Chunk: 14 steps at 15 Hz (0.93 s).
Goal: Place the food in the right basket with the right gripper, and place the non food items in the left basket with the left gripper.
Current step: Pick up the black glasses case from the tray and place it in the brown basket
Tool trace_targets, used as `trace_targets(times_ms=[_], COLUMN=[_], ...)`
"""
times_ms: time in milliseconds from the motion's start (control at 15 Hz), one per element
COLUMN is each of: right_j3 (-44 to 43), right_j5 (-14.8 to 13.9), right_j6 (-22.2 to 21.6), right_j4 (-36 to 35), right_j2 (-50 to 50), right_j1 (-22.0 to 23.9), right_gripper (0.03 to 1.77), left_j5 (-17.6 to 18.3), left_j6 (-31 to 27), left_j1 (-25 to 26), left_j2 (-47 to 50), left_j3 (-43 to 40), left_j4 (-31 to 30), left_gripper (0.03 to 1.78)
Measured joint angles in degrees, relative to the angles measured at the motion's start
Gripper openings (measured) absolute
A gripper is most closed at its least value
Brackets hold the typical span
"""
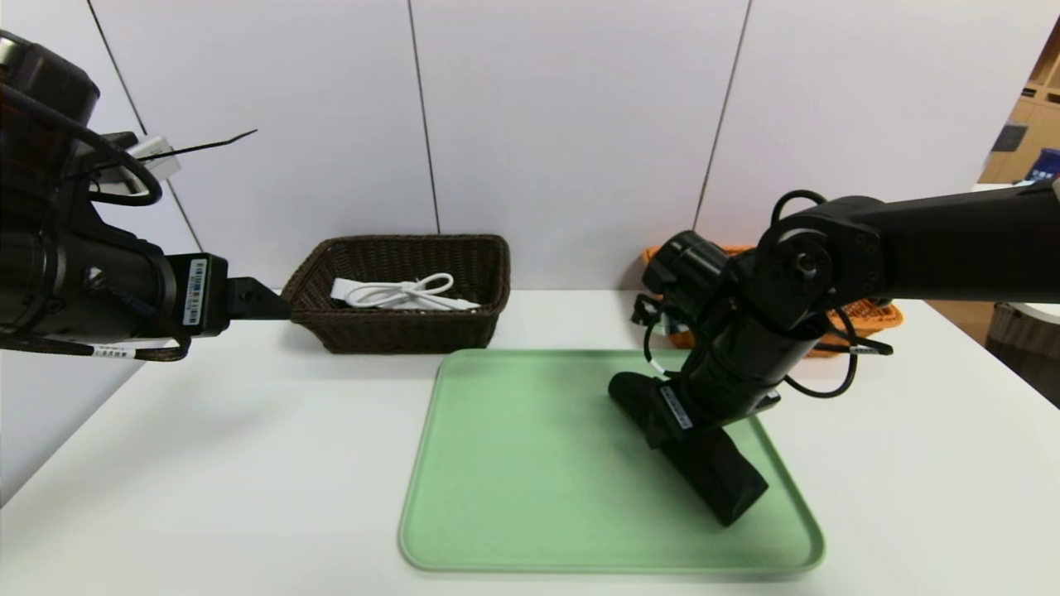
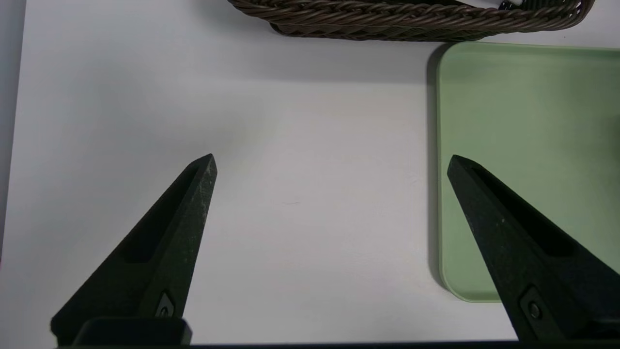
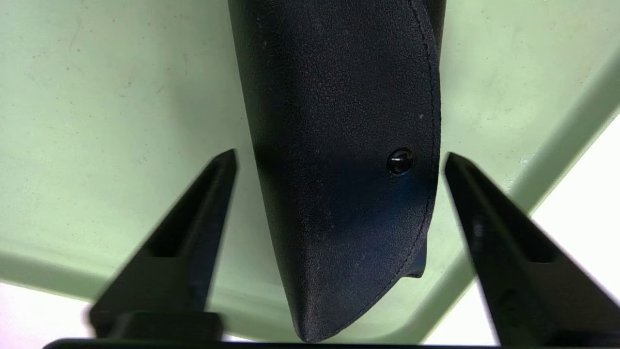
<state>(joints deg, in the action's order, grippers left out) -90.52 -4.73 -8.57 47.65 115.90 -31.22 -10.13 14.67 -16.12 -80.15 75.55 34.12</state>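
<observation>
A black leather case (image 1: 720, 476), a non-food item, lies slanted on the right part of the green tray (image 1: 530, 463). My right gripper (image 3: 339, 157) is down over the case (image 3: 339, 97), open, one finger on each side of its middle part with a gap on both sides. My left gripper (image 2: 332, 162) hangs open and holds nothing, above the bare table left of the tray (image 2: 528, 121). The left basket (image 1: 397, 331) is dark brown wicker and holds a white cable (image 1: 406, 292). The orange right basket (image 1: 869, 314) sits behind my right arm. No food shows.
The white table (image 1: 207, 463) spreads around the tray, with its front edge near me and a wall just behind the baskets. The brown basket's rim (image 2: 411, 19) is just beyond my left gripper. My left arm (image 1: 99, 290) is raised at the far left.
</observation>
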Motion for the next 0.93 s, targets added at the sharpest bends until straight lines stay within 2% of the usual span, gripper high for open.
trace_targets(times_ms=[200, 400, 933], right_j3=[-0.11, 0.11, 3.04], right_j5=[0.29, 0.29, -0.85], right_j6=[-0.16, -0.18, 0.59], right_j4=[-0.02, -0.09, -2.65], right_j2=[0.59, 0.84, 0.26], right_j1=[0.07, 0.16, -0.09], right_gripper=[0.97, 0.75, 0.71], left_j5=[0.05, 0.11, 0.74], left_j6=[0.74, 0.77, 0.79], left_j1=[0.05, 0.05, 0.05], left_j2=[0.0, -0.05, -0.46], left_j3=[-0.02, -0.02, 0.04], left_j4=[-0.04, -0.04, -1.22], left_gripper=[1.69, 1.69, 1.69])
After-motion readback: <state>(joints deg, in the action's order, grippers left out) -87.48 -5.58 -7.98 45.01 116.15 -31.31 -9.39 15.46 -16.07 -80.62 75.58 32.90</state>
